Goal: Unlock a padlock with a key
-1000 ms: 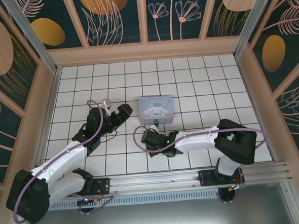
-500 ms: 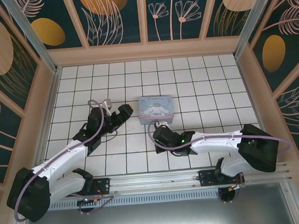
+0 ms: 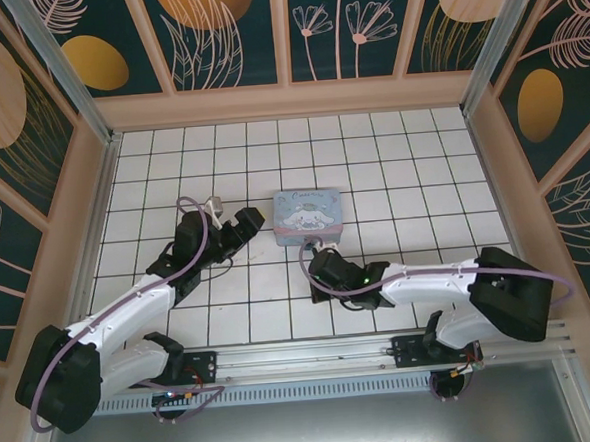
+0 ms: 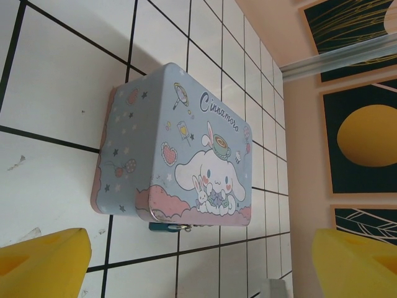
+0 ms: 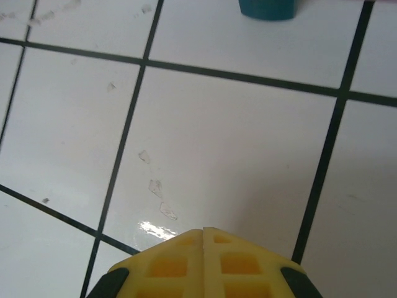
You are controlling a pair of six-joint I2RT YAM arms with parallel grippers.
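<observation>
The right hand (image 5: 203, 234) hangs low over the white tiled table (image 5: 223, 143), its yellow fingers (image 5: 167, 267) pressed flat together with nothing visible between them. I cannot make out the key anywhere, so whether it is pinched there cannot be told.

Just ahead of that hand hangs the padlock (image 5: 267, 9) — a small dark teal body, tight against the near wall of the pale blue cartoon tin (image 4: 180, 155). From the left wrist the padlock (image 4: 166, 227) peeps out at the tin's lower edge, a glint of metal beside it.

Left of the tin, the left hand (image 3: 243, 222) stands spread wide and empty, facing tin and padlock.

The step looks like getting hold of the padlock. It can't be drawn clear of the tin until it is unlocked, and the wall leaves a finger little room behind it. Grip the body across its flat sides and leave the shackle and keyhole free. Come in low and slowly — so small a thing will likely swing on the tin's latch if nudged.
</observation>
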